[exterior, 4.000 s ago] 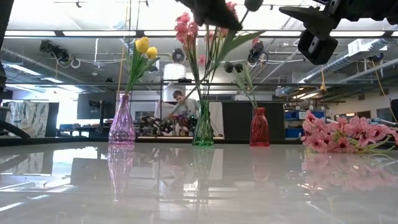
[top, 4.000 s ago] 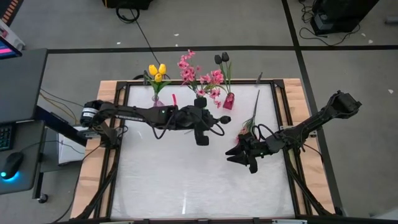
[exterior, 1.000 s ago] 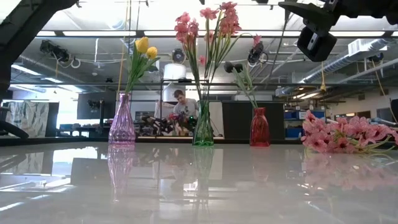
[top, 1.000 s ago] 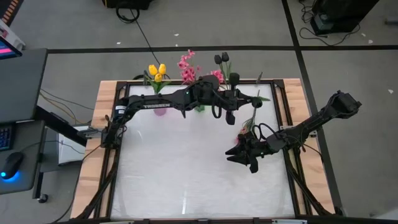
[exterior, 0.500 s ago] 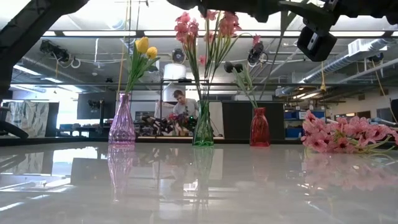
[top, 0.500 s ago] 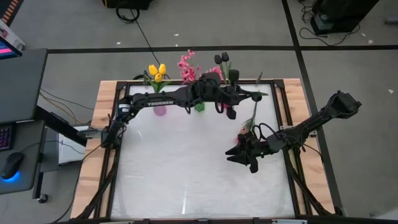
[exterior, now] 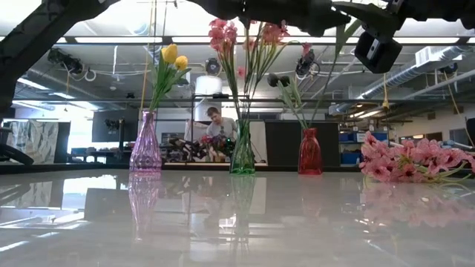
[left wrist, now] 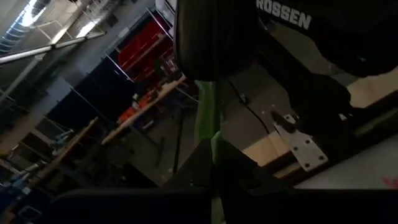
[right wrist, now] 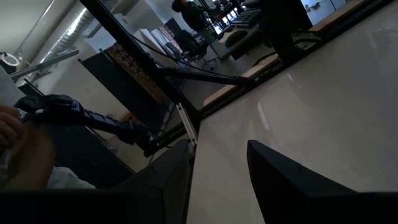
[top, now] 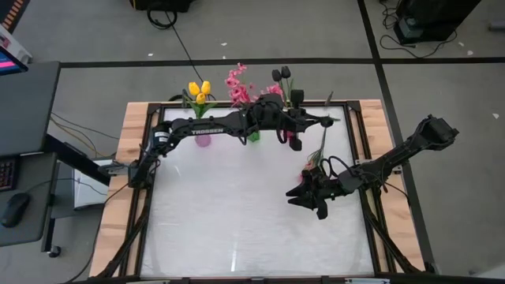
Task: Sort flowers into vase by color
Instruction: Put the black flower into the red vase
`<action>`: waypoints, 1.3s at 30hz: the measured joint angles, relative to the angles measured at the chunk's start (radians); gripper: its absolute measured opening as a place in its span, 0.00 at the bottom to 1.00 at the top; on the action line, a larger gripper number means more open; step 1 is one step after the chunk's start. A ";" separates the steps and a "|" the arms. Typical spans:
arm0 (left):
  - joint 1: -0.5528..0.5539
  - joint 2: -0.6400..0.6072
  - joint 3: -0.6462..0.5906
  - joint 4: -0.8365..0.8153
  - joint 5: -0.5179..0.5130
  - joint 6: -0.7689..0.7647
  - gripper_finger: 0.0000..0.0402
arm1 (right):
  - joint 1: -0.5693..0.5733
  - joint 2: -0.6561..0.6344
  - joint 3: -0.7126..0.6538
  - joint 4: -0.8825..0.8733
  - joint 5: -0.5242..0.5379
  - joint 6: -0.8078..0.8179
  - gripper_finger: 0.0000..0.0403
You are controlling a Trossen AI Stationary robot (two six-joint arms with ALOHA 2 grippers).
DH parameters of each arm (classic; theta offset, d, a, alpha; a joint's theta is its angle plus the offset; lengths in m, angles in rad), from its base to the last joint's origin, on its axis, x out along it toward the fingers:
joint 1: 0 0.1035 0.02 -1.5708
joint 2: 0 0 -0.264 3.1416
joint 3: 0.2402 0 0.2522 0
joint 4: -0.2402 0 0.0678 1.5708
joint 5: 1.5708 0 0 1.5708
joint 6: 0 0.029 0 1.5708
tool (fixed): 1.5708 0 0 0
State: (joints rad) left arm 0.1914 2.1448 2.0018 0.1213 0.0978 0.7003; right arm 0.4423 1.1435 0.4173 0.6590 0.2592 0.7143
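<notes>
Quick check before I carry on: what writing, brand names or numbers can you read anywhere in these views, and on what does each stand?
"TROSSEN": white letters on the dark left arm reaching along the table's far edge, high view.
"ROSSEN": the same brand, first letter cut off, white on the dark arm housing in the left wrist view.
Nothing else is legible; none on the vases.

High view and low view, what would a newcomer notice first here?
Three glass vases along the table's far edge: purple vase with yellow tulips, green vase with pink blossom sprays, red vase with dark tulips. The left gripper reaches above the red vase, shut on a green stem.
</notes>
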 joint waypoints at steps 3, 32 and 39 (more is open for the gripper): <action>-0.004 0.008 0.001 0.025 0.000 -0.002 0.04 | 0.000 0.000 0.000 0.000 0.000 0.000 0.43; 0.019 0.023 0.000 -0.012 -0.089 -0.063 0.04 | 0.000 0.000 0.000 -0.002 0.000 0.000 0.43; 0.019 0.050 0.000 -0.008 -0.156 -0.067 0.04 | 0.000 0.000 0.000 -0.001 0.000 0.000 0.43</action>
State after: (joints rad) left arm 0.2100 2.1947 2.0014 0.1128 -0.0583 0.6338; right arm 0.4423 1.1435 0.4171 0.6577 0.2592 0.7143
